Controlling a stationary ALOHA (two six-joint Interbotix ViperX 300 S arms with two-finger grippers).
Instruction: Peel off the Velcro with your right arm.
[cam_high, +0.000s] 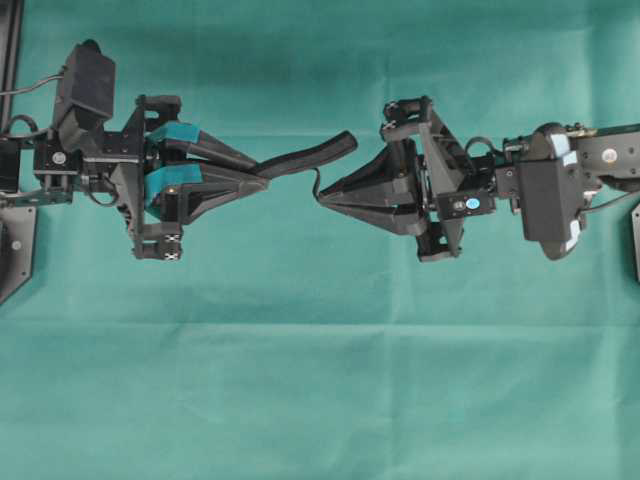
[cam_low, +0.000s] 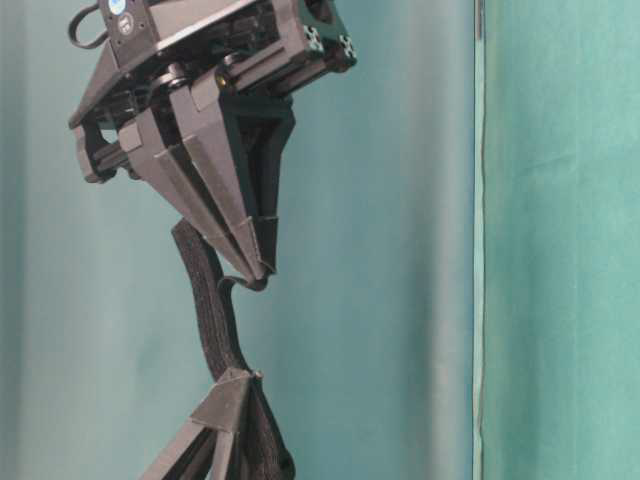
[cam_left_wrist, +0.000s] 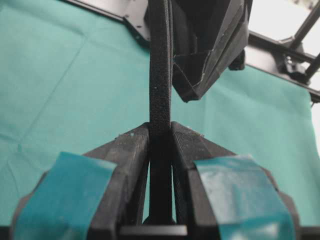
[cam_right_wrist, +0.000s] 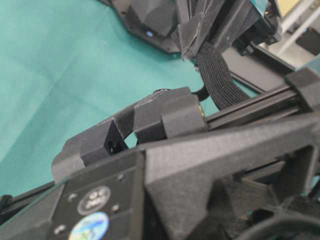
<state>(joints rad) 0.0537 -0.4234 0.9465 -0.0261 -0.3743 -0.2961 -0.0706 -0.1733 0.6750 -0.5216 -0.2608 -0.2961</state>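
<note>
Left jaws (cam_high: 262, 178), teal-taped, clamp one end of the Velcro (cam_high: 310, 155), held above the green table (cam_high: 320, 380); right jaws (cam_high: 322, 192), closed to a point, pinch a thin strand curling off it, just right

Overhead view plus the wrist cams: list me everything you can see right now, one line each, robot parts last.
Velcro: one, black strip, held in the air between the two claws, one end clamped in the left claw, a thin tab at the right claw's tips.
Cloth: one, teal green, covering the whole table.
Frame rails: black, along the table's far edge in the left wrist view.
Left claw: one, black with teal-taped fingers, left of centre, shut on the Velcro.
Right claw: one, plain black, right of centre, shut on the Velcro's thin tab.
</note>
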